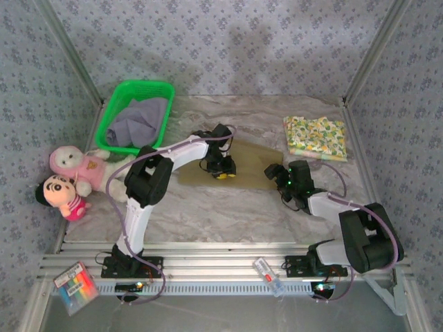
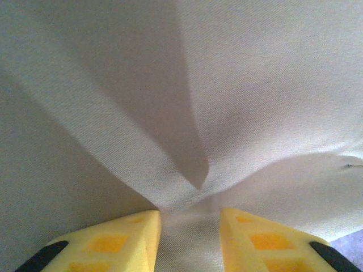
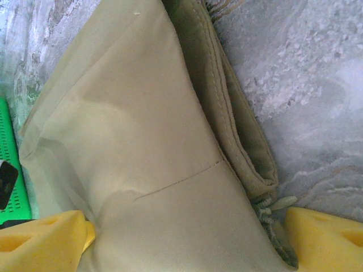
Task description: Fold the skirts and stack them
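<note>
**Q:** Three skirts in the overhead view. Where are they?

**A:** The floral skirt (image 1: pixel 315 137) lies folded at the far right of the table (image 1: pixel 208 207) (whether another sits under it, I cannot tell). The grey skirt (image 1: pixel 138 121) is heaped unfolded in the basket (image 1: pixel 145 84), far left. The khaki skirt (image 1: pixel 256 162) lies flat mid-table. The left gripper (image 1: pixel 223 169) is down on its left part and the right gripper (image 1: pixel 277 173) is at its right edge.

**Q:** And the left wrist view?

**A:** A close view of the khaki skirt (image 2: pixel 255 85). Creases run down into the left gripper (image 2: pixel 190 215), whose yellow jaws stand apart over the cloth.

**Q:** The right wrist?

**A:** The right gripper (image 3: pixel 187 226) has its jaws spread wide, one on each side of the khaki skirt (image 3: pixel 142 141) near its stitched waistband, gripping nothing.

**Q:** How far along is the task?

**A:** Early to middle, by my reading. One skirt is folded and set aside. The khaki fold is only being set up (not yet pinched on either side). The grey one waits in the basket, and stacking is left to do.
</note>
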Controlling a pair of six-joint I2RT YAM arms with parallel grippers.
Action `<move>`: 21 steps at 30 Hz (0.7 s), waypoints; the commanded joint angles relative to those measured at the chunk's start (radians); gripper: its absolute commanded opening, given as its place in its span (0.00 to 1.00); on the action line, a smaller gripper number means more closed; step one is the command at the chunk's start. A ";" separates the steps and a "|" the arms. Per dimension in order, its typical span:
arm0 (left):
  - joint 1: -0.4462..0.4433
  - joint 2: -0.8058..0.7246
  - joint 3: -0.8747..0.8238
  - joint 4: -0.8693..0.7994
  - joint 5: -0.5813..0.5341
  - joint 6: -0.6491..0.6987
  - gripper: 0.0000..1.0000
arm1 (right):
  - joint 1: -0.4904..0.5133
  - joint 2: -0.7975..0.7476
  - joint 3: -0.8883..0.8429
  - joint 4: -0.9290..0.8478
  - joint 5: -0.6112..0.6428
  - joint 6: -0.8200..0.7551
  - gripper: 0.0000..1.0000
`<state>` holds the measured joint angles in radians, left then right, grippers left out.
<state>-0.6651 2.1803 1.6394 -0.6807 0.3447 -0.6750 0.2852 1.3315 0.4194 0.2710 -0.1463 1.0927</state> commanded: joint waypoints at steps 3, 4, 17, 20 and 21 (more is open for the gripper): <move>0.010 0.006 -0.042 -0.021 -0.023 -0.014 0.36 | 0.036 0.049 -0.010 0.197 0.048 0.033 0.88; 0.010 0.006 -0.044 -0.021 -0.021 -0.013 0.36 | 0.039 0.045 -0.018 0.210 0.057 0.039 0.87; 0.016 -0.007 -0.039 -0.019 0.013 -0.009 0.37 | 0.057 0.000 -0.063 0.214 0.169 0.055 0.82; 0.015 -0.030 -0.012 -0.024 0.033 -0.007 0.37 | 0.065 0.032 -0.073 0.210 0.208 0.092 0.63; 0.015 -0.039 0.009 -0.035 0.028 -0.002 0.38 | 0.069 0.039 -0.083 0.215 0.226 0.103 0.52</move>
<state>-0.6559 2.1715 1.6264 -0.6624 0.3786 -0.6815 0.3431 1.3491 0.3641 0.4683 0.0093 1.1568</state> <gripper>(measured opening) 0.374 0.581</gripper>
